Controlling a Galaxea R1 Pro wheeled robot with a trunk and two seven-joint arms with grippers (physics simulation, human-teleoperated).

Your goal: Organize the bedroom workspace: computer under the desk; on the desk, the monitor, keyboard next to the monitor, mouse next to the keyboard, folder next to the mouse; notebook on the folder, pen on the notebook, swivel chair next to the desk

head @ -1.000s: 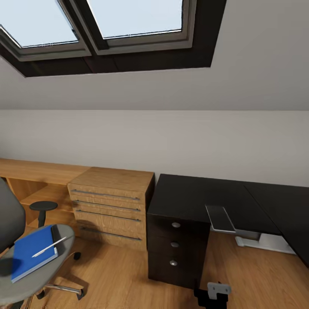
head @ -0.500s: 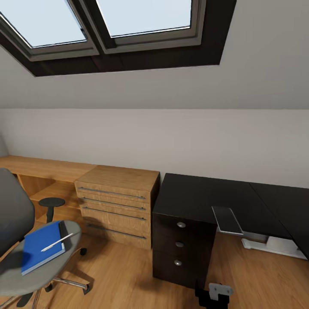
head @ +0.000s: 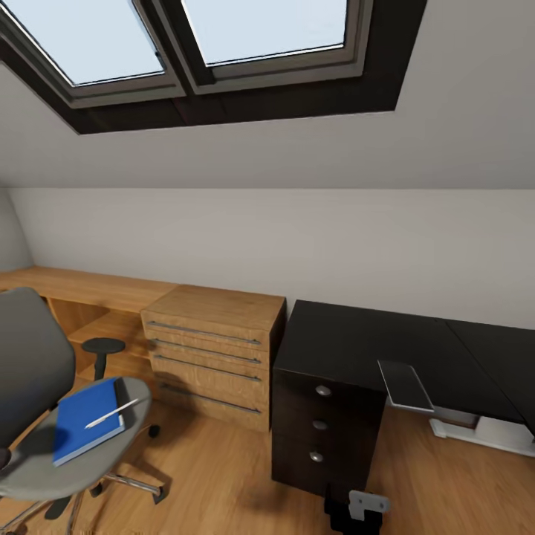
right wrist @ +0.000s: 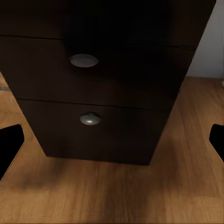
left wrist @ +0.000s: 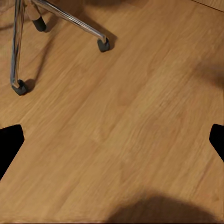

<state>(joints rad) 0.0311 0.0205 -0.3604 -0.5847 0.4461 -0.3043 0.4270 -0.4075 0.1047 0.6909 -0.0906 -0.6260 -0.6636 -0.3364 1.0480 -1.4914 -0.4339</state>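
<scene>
The swivel chair (head: pixel 30 357) stands at the left on the wooden floor. On its grey seat lies the blue folder (head: pixel 85 422), and the white pen (head: pixel 111 413) rests across it. The black desk (head: pixel 349 342) is at the right, with a three-drawer unit (head: pixel 321 427). A flat grey slab (head: pixel 405 385) overhangs the desk's front edge; I cannot tell whether it is the keyboard or the notebook. My left gripper (left wrist: pixel 112 142) is open above bare floor near the chair's casters (left wrist: pixel 103 45). My right gripper (right wrist: pixel 112 142) is open, facing the drawer knobs (right wrist: pixel 84 60). Monitor, mouse and computer are out of view.
A light wooden dresser (head: pixel 212 353) stands between chair and desk, with a low wooden shelf (head: pixel 82 286) running left along the wall. The ceiling slopes down with skylights (head: pixel 223 37). A white desk foot (head: pixel 483 432) lies under the desk. Part of my right arm (head: pixel 357 509) shows low down.
The whole view has swung left, so everything sits further right in the picture and more of the chair shows. The things themselves have not moved.
</scene>
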